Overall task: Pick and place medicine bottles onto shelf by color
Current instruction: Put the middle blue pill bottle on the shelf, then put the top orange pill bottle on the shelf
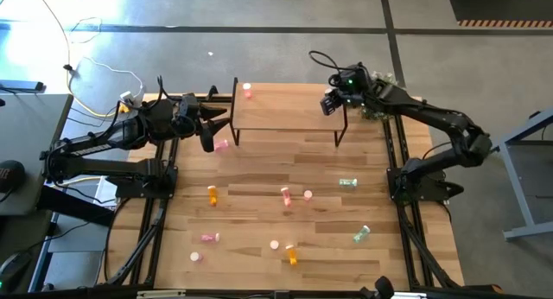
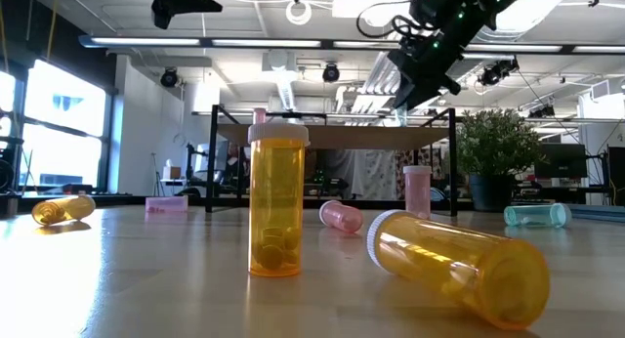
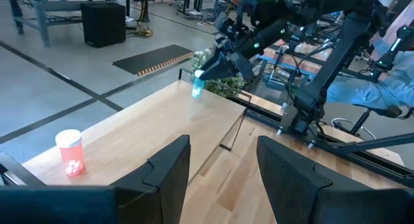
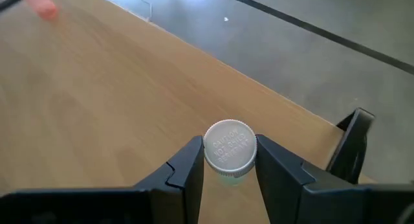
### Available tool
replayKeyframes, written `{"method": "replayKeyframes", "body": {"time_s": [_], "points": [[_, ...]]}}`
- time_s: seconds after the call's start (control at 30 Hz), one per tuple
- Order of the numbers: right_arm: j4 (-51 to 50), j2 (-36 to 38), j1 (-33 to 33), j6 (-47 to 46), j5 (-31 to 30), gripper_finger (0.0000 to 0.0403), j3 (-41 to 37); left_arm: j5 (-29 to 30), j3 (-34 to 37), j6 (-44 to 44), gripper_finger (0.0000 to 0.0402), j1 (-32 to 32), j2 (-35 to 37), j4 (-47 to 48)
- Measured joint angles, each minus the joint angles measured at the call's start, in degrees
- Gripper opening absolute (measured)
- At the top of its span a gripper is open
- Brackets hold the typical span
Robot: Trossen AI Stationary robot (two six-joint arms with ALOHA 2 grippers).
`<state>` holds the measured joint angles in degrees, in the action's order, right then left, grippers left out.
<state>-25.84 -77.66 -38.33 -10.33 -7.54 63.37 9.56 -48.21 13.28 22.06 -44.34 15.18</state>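
Observation:
The shelf (image 1: 285,117) stands at the table's far middle, with one pink bottle (image 1: 248,91) upright on its far left corner. My right gripper (image 1: 333,103) is over the shelf's far right corner, shut on a teal bottle (image 3: 198,86) with a white cap (image 4: 229,146). My left gripper (image 1: 212,128) hangs open and empty off the shelf's left end, its fingers (image 3: 162,166) pointing along the shelf top. Several pink, orange and teal bottles lie or stand on the table's near half. My right gripper pinches the teal bottle between its two fingers (image 4: 187,166), on its sides just below the white cap (image 4: 229,160). The fingers come in at a slant, about halfway between straight down and level. The bottle stands upright at the shelf top (image 4: 97,88); whether its base touches the board I cannot tell.
A pink bottle (image 1: 221,145) lies on the table beside my left gripper. Orange bottles (image 1: 212,194) (image 1: 291,255), pink ones (image 1: 308,194) (image 1: 210,238) and teal ones (image 1: 348,183) (image 1: 361,234) are scattered on the near half. A potted plant (image 2: 498,147) stands at the far right.

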Motion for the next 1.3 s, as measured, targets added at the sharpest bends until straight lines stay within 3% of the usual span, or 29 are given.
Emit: {"method": "replayKeyframes", "body": {"time_s": [0.5,1.0,1.3], "points": [[0.6,-1.5,0.0,1.4,-1.9,0.0115,0.0,0.0,0.0,0.0,0.0168,0.5,0.0,0.0],[0.3,-1.3,0.0,1.4,-1.9,0.0192,0.0,0.0,0.0,0.0,0.0168,0.5,0.0,0.1],[-0.6,-0.7,-0.1,2.1,-2.2,0.0202,4.4,0.0,0.0,0.2,0.0168,0.5,0.0,5.6]]}}
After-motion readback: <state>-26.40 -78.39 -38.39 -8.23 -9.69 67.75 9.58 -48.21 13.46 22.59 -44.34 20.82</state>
